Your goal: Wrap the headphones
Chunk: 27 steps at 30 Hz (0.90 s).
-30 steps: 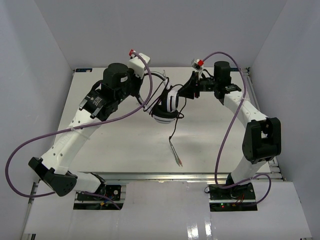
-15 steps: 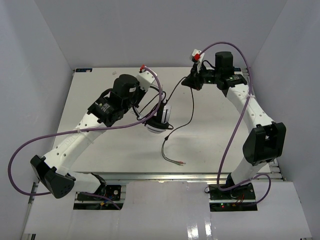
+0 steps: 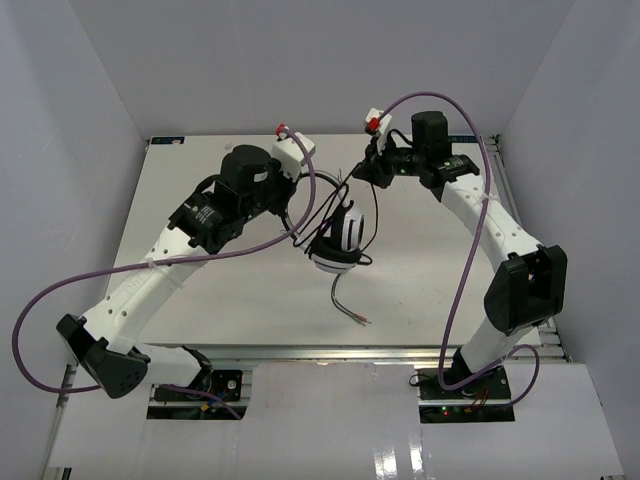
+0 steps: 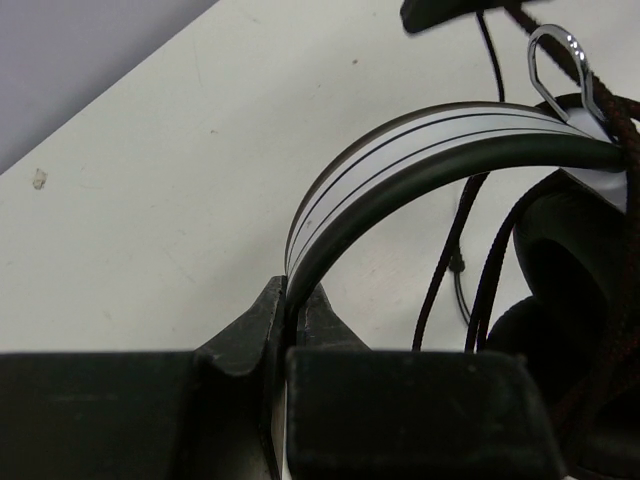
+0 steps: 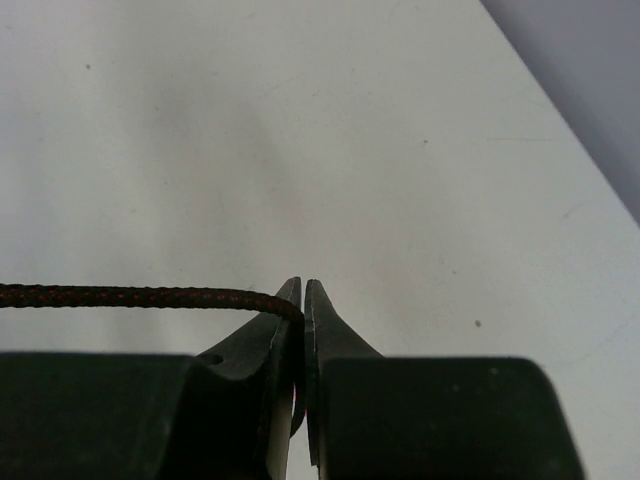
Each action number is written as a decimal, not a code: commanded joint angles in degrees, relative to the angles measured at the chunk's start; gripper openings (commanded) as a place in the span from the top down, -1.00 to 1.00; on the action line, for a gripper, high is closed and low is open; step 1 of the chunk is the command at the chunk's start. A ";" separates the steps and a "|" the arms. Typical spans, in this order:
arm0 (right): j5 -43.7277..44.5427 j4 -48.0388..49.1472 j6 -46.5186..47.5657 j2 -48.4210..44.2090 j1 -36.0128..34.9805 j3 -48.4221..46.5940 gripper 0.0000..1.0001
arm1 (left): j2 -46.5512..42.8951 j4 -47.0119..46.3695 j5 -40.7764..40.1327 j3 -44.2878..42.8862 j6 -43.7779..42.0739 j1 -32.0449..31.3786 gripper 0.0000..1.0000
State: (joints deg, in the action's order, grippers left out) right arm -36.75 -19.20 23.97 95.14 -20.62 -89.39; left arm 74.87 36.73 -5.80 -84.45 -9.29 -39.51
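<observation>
White tabletop, both arms on the headphones

White tabletop [image 3: 230, 290] between pale walls [image 3: 80, 120]. Headphones [image 3: 340, 232] near its middle, headband [image 4: 420, 140] uppermost, earcups [image 4: 570, 250] below. Left gripper [image 4: 290, 296] clamped on the headband's edge. Right gripper [image 5: 303, 290], just behind and right of the headphones, pinched closed on the thin black cord [image 5: 130, 296]. Cord strands run past the earcups; frayed end [image 3: 360, 320] lies on the tabletop in front of the headphones

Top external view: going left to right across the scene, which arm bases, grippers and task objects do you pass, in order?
left arm's base → left gripper → headphones → right gripper → right arm's base
</observation>
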 commanded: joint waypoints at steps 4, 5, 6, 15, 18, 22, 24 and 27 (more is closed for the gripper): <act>-12.19 15.32 -12.17 -2.24 4.34 8.76 0.85 | -4.24 -4.61 1.37 -9.96 8.61 -0.31 1.00; -13.33 16.53 -13.46 -2.43 5.09 8.98 0.85 | -4.16 -4.57 1.62 -10.09 8.83 -0.31 1.00; -14.20 17.85 -15.08 -2.31 5.70 9.03 0.85 | -4.08 -4.73 2.05 -10.05 9.13 -0.31 1.00; -32.45 58.24 -46.35 0.27 5.54 22.06 0.67 | -0.21 -12.65 9.17 -16.58 24.41 -0.31 1.00; -33.94 67.24 -53.64 1.66 4.70 22.87 0.59 | 2.12 -14.82 11.02 -21.63 29.05 -0.31 1.00; -33.88 82.48 -66.30 4.15 3.29 23.11 0.44 | 4.78 -17.25 10.58 -25.97 33.87 -0.31 1.00; -33.52 87.97 -69.75 4.81 2.35 23.91 0.35 | 5.08 -19.21 7.60 -26.34 35.33 -0.31 1.00; -32.99 90.84 -70.16 4.66 0.27 26.57 0.27 | 4.95 -21.77 3.63 -26.56 36.80 -0.31 1.00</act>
State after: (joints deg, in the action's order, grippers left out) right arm -68.95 55.22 -37.41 100.08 -17.67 -65.27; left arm 80.47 23.83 2.28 -108.42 20.35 -39.57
